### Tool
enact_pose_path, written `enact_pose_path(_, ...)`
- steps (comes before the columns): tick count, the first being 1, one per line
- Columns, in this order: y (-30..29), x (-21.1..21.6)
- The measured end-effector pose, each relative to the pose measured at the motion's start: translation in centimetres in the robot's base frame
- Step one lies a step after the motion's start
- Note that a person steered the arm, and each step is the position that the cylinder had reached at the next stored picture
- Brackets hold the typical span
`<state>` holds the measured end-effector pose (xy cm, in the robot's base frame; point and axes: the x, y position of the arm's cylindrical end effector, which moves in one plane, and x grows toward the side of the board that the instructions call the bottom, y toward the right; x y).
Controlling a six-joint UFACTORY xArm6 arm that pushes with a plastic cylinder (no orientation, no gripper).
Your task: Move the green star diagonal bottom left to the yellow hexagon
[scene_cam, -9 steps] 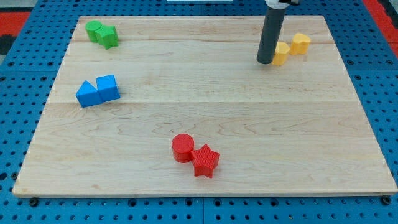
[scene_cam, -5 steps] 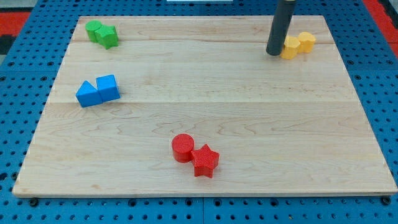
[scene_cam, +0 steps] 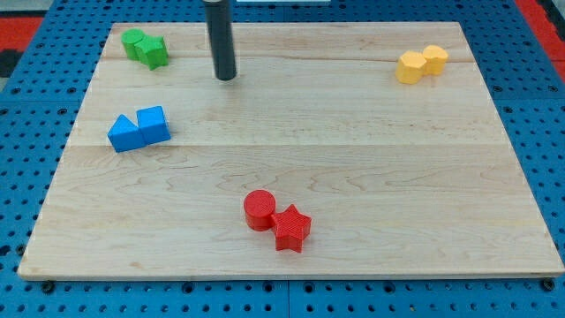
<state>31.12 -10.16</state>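
The green star (scene_cam: 154, 52) sits in the board's top-left corner, touching another green block (scene_cam: 133, 41) whose shape I cannot make out. My tip (scene_cam: 226, 77) rests on bare wood to the view's right of the pair, near but apart; it is a plain rod, so there are no fingers to open or close. The yellow hexagon (scene_cam: 410, 67) lies far off at the top right, touching a second yellow block (scene_cam: 434, 59). To do this well, I judge the tip should circle to the star's left side (avoiding its green neighbour) and push rightward, stopping below-left of the hexagon. No containers are present.
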Motion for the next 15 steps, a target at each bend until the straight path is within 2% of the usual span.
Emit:
enact_pose_path(3,-8.3,2.7)
enact_pose_path(5,-14.0,2.9)
enact_pose_path(6,-16.6,0.7)
enact_pose_path(8,-18.8,-8.8)
enact_pose_path(9,-18.8,-8.8)
enact_pose_path(12,-9.4,-6.3)
enact_pose_path(15,5.4,3.8)
